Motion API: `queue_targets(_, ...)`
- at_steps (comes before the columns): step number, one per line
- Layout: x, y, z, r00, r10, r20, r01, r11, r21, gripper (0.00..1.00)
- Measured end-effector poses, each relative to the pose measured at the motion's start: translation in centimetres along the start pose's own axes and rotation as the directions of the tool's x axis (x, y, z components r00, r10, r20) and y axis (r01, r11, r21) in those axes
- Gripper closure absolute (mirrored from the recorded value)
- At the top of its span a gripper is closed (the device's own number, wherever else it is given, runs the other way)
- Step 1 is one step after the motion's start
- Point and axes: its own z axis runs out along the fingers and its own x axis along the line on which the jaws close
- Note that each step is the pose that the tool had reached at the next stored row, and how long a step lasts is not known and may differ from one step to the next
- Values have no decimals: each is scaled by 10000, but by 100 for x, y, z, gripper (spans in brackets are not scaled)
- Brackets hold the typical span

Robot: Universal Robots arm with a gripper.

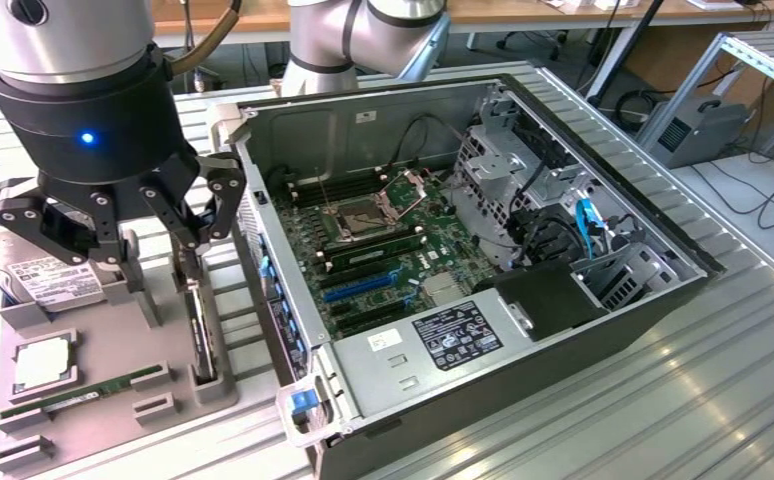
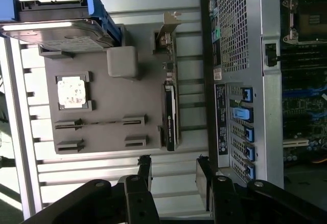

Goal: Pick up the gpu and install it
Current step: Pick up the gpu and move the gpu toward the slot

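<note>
Upper left of the exterior view: the gripper (image 1: 127, 238) covers one end of the gpu (image 1: 199, 328) and part of the hard drive (image 1: 43, 278).

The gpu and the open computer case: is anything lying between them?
No, just a strip of bare slatted table, clearest in the wrist view; the gpu stands on edge in its gray holder, apart from the case.

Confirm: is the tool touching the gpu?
Apart. In the wrist view the open tool has bare table slats showing between its fingertips and the gpu, which stands on edge in the grey tray.
</note>
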Motion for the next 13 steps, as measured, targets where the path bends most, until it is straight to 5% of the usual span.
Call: queue_targets(13,-27,3,14,10000,0,-1,0,10000,1,52)
